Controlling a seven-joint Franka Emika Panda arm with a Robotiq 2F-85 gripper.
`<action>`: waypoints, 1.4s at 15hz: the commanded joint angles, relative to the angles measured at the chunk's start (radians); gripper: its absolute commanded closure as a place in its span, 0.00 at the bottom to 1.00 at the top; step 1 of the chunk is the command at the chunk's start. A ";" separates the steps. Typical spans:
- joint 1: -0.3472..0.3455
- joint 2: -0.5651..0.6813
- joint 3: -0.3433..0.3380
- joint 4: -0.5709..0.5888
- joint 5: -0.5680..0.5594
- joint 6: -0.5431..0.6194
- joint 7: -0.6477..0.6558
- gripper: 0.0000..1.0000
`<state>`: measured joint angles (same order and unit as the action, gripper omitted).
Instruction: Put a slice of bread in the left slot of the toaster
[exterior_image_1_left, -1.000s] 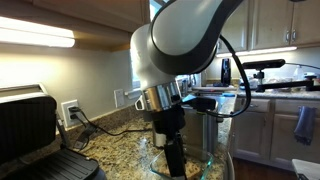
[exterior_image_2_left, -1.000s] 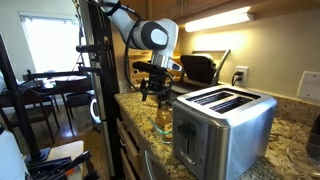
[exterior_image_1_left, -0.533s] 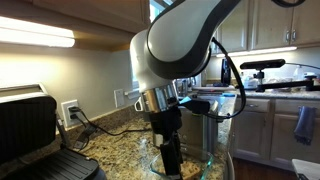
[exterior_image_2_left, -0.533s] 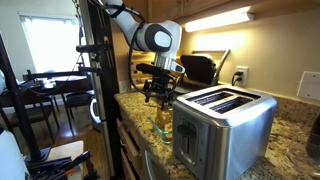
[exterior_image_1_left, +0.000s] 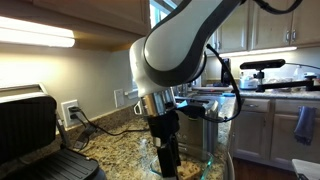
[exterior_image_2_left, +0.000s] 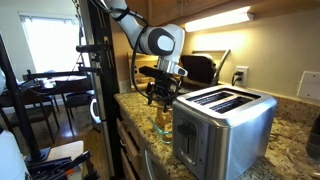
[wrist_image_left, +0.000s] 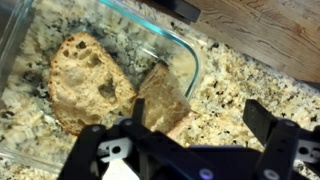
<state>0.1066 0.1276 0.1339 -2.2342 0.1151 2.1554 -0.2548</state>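
My wrist view shows the slice of bread (wrist_image_left: 165, 100) in the glass dish (wrist_image_left: 192, 58), gripper (wrist_image_left: 182, 128) fingers spread apart; an exterior view alone shows the toaster (exterior_image_2_left: 222, 122).

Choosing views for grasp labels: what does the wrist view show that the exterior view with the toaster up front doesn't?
Wrist view only: how the bread lies inside the glass dish, a flat slice and a tilted slice, the tilted one nearest the open gripper.
Exterior view only: the toaster, its slots apparently empty, and the grill press behind it; the bread in the dish can be seen there too.
Both: the gripper low over the granite counter.
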 joint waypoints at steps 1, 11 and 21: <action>-0.010 0.017 -0.003 0.014 0.021 0.015 0.000 0.00; -0.023 0.042 -0.002 0.043 0.032 0.013 0.000 0.00; -0.024 0.045 -0.002 0.046 0.037 0.016 0.000 0.57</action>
<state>0.0872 0.1696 0.1337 -2.1903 0.1324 2.1557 -0.2548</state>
